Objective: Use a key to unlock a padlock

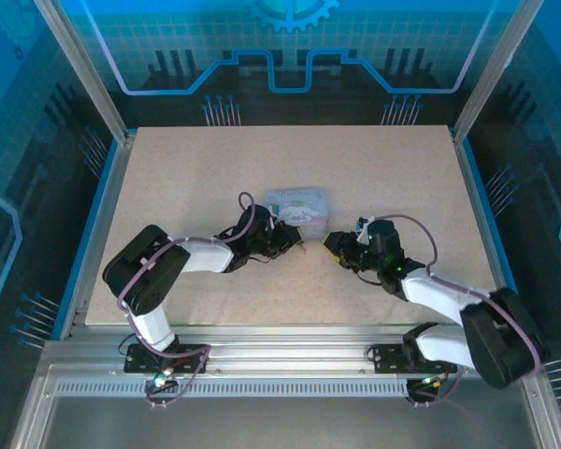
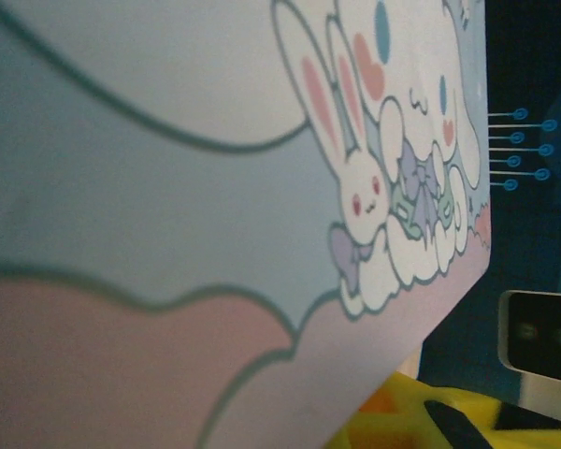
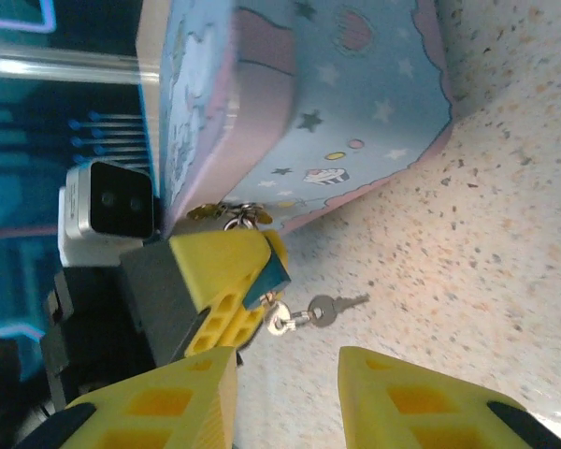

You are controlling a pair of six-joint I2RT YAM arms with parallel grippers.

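The pale blue cartoon tin (image 1: 297,208) lies mid-table. At its latch, my left gripper (image 3: 262,267) is shut on a small dark block, the padlock (image 3: 274,273). Its shackle loop (image 3: 238,223) sits at the tin's edge. From under the padlock dangles a ring (image 3: 280,323) carrying a small silver key (image 3: 325,310), which lies out over the tabletop. My right gripper (image 3: 290,367) stands open just short of that key, nothing between its yellow fingers (image 3: 402,402). Seen from above, the left gripper (image 1: 288,239) and right gripper (image 1: 335,245) face each other in front of the tin.
In the left wrist view the tin's printed side (image 2: 215,215) is pressed close, with a yellow finger (image 2: 421,421) at the bottom. The table (image 1: 168,187) is speckled beige and bare around the tin. Metal frame rails (image 1: 262,355) run along the near edge.
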